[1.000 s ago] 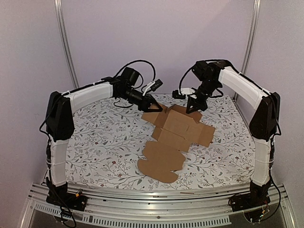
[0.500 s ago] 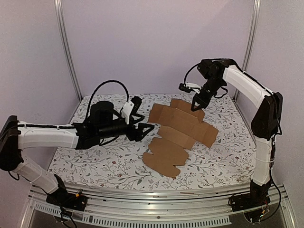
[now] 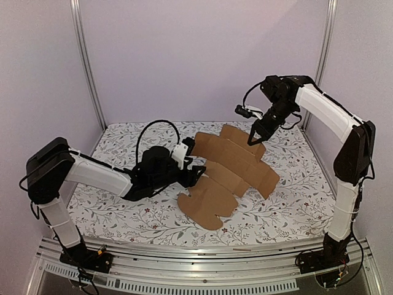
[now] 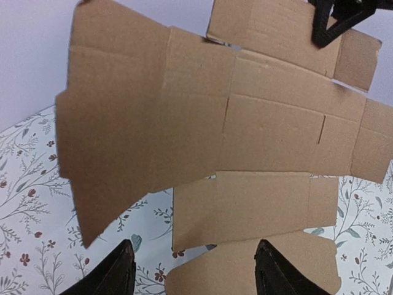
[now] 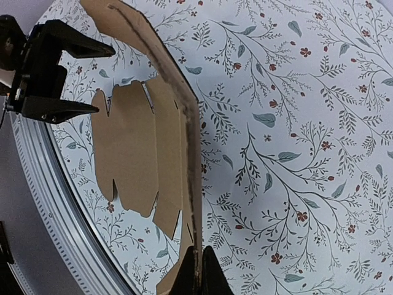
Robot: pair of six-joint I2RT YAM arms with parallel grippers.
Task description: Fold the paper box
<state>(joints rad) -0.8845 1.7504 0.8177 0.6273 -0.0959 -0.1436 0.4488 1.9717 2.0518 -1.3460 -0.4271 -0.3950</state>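
Right arm arches high at frame right, right gripper (image 3: 253, 140) pinching the paper box's (image 3: 233, 163) raised far edge. Left arm reaches low; left gripper (image 3: 195, 174) gapes empty at centre.

A: Left hand (image 3: 195, 174)?
B: It left the bench's (image 3: 110, 212) far edge and swung down toward the near side. It now sits low at the paper box's (image 3: 230, 163) left side, fingers spread wider.
A: Right hand (image 3: 253, 140)?
B: Hardly moved. The sheet's far edge is now raised, and the near flap has drawn back slightly.
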